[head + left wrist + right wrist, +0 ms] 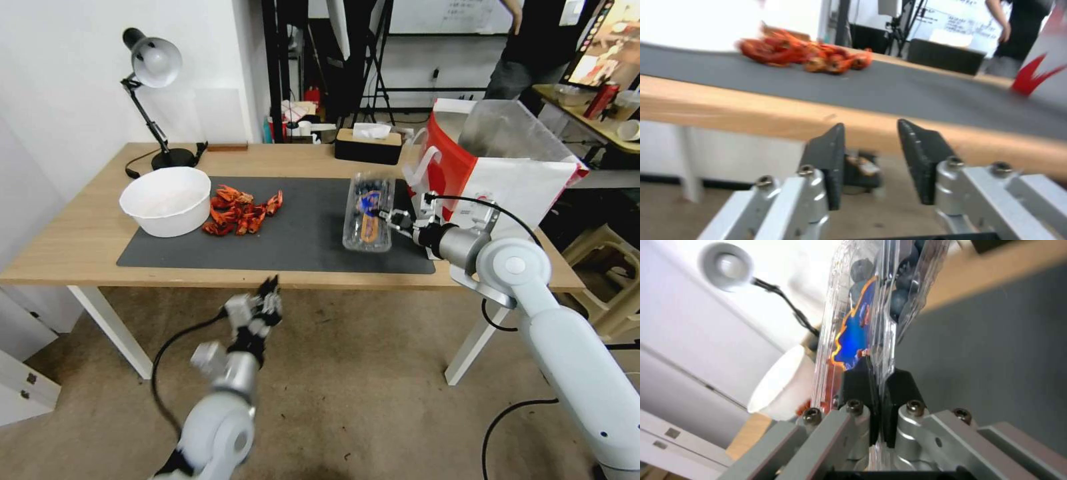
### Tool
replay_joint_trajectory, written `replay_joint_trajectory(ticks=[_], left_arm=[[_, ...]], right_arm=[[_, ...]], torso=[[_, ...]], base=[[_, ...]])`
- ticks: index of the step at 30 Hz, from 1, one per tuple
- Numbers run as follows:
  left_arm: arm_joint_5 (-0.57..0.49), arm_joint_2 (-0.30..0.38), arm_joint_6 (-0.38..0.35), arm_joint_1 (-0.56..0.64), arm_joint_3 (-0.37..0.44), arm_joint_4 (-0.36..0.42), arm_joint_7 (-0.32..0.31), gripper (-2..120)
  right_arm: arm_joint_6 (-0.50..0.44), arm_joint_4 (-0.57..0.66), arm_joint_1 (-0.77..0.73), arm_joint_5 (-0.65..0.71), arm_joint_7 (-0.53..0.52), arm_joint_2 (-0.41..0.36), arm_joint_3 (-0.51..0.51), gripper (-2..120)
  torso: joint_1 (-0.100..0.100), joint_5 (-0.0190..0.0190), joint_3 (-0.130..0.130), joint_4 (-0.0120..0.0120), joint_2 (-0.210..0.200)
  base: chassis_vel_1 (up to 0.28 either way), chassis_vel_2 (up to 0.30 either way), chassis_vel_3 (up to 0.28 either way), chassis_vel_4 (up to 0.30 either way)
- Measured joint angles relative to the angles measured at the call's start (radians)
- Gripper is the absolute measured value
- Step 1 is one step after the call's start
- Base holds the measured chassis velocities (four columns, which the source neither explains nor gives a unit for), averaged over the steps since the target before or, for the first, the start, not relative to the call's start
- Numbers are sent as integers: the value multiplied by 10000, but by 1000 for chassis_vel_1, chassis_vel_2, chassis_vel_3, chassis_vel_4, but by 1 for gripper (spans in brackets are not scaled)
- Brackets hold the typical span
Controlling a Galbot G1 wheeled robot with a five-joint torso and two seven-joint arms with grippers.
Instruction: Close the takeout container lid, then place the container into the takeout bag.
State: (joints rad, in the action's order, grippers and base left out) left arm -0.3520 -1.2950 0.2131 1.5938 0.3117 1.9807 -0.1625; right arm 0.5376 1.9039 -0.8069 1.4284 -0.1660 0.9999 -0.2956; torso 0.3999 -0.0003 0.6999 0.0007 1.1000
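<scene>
While standing at the far right end of the wooden counter [87,233], just beyond the dark mat [300,233]: takeout bag [513,180], upright, mouth open, silvery lining showing, red side facing the mat. Left of centre on the mat: round white bowl [167,200], with a heap of red crayfish [240,210] just beside it. Held in the air above the mat's right part, near the bag: takeout container [369,212], clear clamshell with lid [853,333] folded down over the dark blueberries, coloured label visible through the plastic. At the container's near right edge: right claw [385,217], pinched shut on the thin plastic rim, black fingers [900,386] pressed together on the flange in the right wrist view. Below the counter's front edge, over the floor: left claw [270,290], fingers parted, gripping nothing.
</scene>
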Motion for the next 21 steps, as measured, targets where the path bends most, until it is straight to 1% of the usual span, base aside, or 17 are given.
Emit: replay_joint_trajectory(ticks=[1,2,3,4,6,7,8,9,10,11,12,15,16,19,21], left_arm=[[0,0,0,0,0,0,0,35],[356,-29,304,155,151,-156,97,40],[356,-29,304,155,151,-156,97,40],[824,-88,744,372,320,-415,160,50],[1034,-151,1056,468,428,-612,278,57],[1128,-258,1433,498,523,-949,529,71],[1128,-258,1433,498,523,-949,529,71],[1076,-293,1485,458,535,-1055,605,77],[969,-302,1486,424,538,-1103,640,82],[883,-307,1488,395,542,-1137,694,87],[883,-307,1488,395,542,-1137,694,87],[720,-297,1521,296,550,-1231,905,99],[720,-297,1521,296,550,-1231,905,99],[616,-284,1531,175,525,-1266,1039,100],[593,-281,1532,145,522,-1277,1049,100]], right_arm=[[0,0,0,0,0,0,0,0],[-258,12,0,-383,339,-1,29,0],[-258,12,0,-383,339,-1,29,0],[-883,27,14,-1247,987,-11,74,0],[-1626,76,80,-2154,1301,-33,119,0],[-3146,204,364,-3956,1339,-178,117,0],[-3146,204,364,-3956,1339,-178,117,0],[-3707,228,518,-4820,1056,-292,39,0],[-3979,237,602,-5395,791,-381,-39,0],[-4187,235,660,-5860,543,-471,-127,0],[-4187,235,660,-5860,543,-471,-127,0],[-4676,207,742,-6607,-182,-738,-613,0],[-4676,207,742,-6607,-182,-738,-613,0],[-4799,40,782,-7040,-715,-1015,-1264,0],[-4770,-13,782,-7098,-797,-1082,-1391,0]], torso=[[0,0,0,0,0],[0,2,-1,-1,1],[0,2,-1,-1,1],[-1,1,-1,-4,1],[0,13,0,-12,0],[0,4,0,-6,0],[0,4,0,-6,0],[-1,3,1,-6,0],[0,2,0,-8,1],[0,4,1,-7,0],[0,4,1,-7,0],[0,5,1,-8,0],[0,5,1,-8,0],[-1,5,1,-8,0],[0,6,1,-9,0]], base=[[0,0,0,0],[0,0,0,0],[0,0,0,0],[0,0,0,0],[0,0,0,0],[0,0,0,0],[0,0,0,0],[0,0,0,0],[0,0,0,0],[0,0,0,0],[0,0,0,0],[0,0,0,0],[0,0,0,0],[0,0,0,0],[0,0,0,0]])
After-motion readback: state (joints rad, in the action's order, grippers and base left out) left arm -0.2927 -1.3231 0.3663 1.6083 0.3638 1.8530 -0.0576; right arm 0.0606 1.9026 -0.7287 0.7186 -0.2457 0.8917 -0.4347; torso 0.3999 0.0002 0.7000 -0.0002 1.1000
